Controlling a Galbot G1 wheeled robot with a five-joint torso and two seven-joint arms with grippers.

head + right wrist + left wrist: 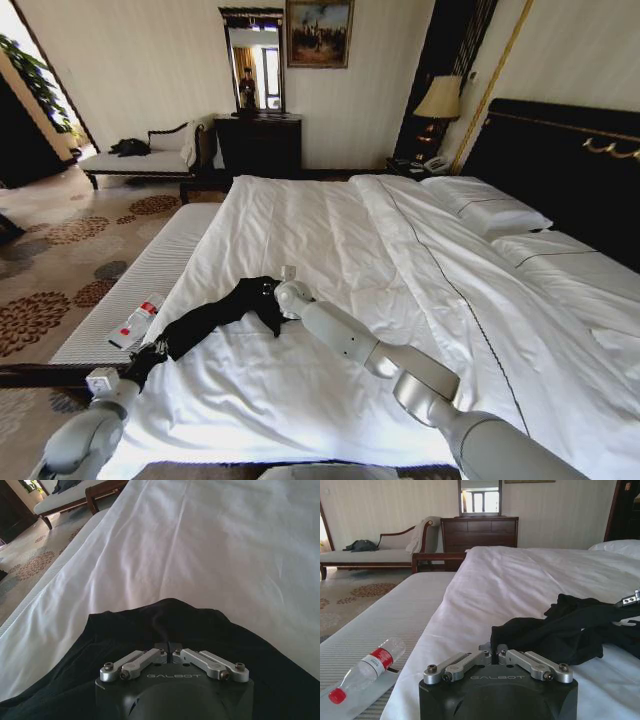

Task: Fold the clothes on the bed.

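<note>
Near the bed's (330,230) foot edge, the black T-shirt (215,315) lies bunched and stretched between both arms. Left end effector (493,650) and right end effector (170,647) each pinch cloth, closed. No fold made; folding all remains.

White bed (330,230), dark frame.
A black T-shirt (215,315) lies bunched on its duvet (400,260); a plastic bottle (137,321) rests alongside on the striped mattress edge (160,265).

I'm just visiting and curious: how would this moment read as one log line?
left gripper: shut on black cotton T-shirt | right gripper: shut on same shirt | shirt stretched between them on white-sheeted bed
</note>
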